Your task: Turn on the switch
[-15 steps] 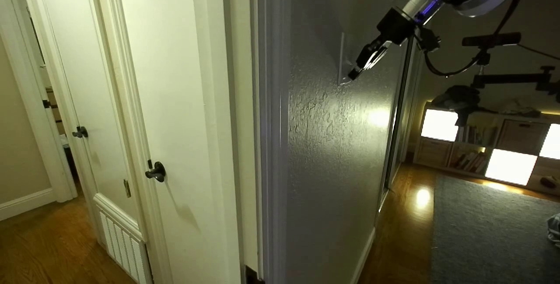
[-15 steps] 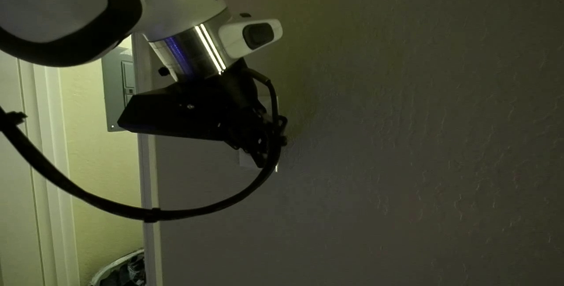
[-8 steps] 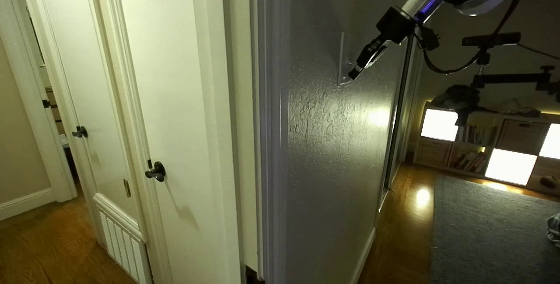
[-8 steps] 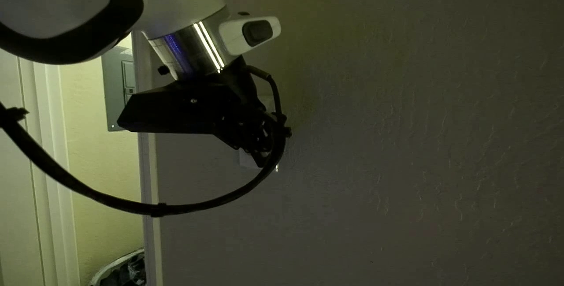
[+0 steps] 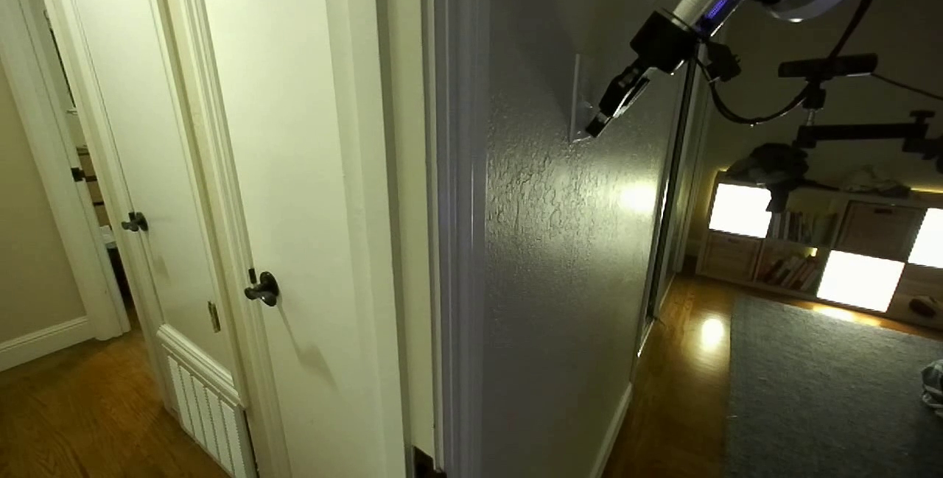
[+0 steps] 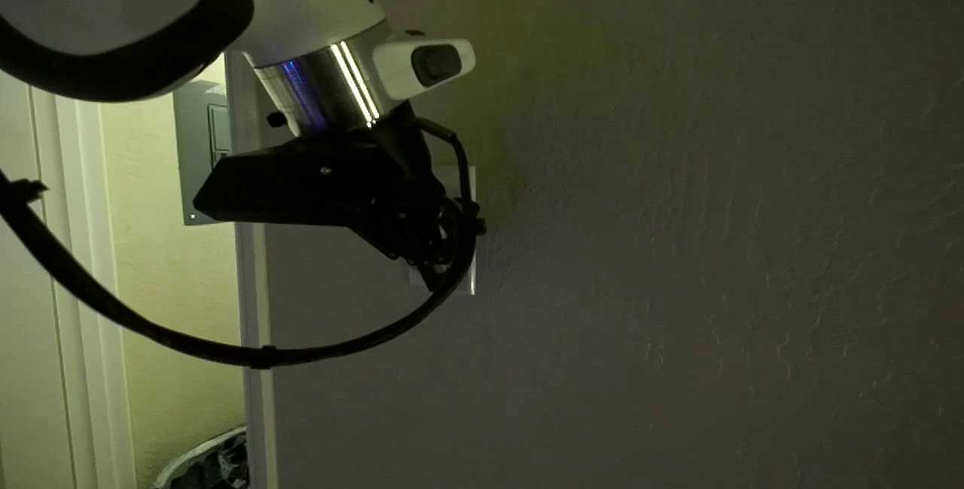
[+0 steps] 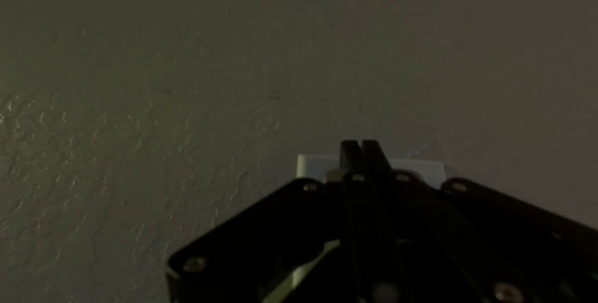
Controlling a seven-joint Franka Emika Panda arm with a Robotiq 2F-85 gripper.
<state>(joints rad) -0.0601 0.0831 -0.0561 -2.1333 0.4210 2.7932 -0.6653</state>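
The switch (image 7: 423,168) is on the wall (image 7: 140,83), partly hidden behind the tool (image 7: 360,144). The tool's two fingers (image 7: 350,156) lie together, holding nothing. In an exterior view their tips (image 5: 597,124) are at the switch's lower part; I cannot tell whether they touch it. A door frame (image 5: 460,205) stands left of the switch.

In both exterior views, bare wall (image 6: 678,285) below and beside the switch (image 6: 446,178) leaves open room. The gripper (image 6: 431,287) and its looping cable (image 6: 263,357) block much of the switch's front, and a door frame (image 6: 260,398) bounds the wall.
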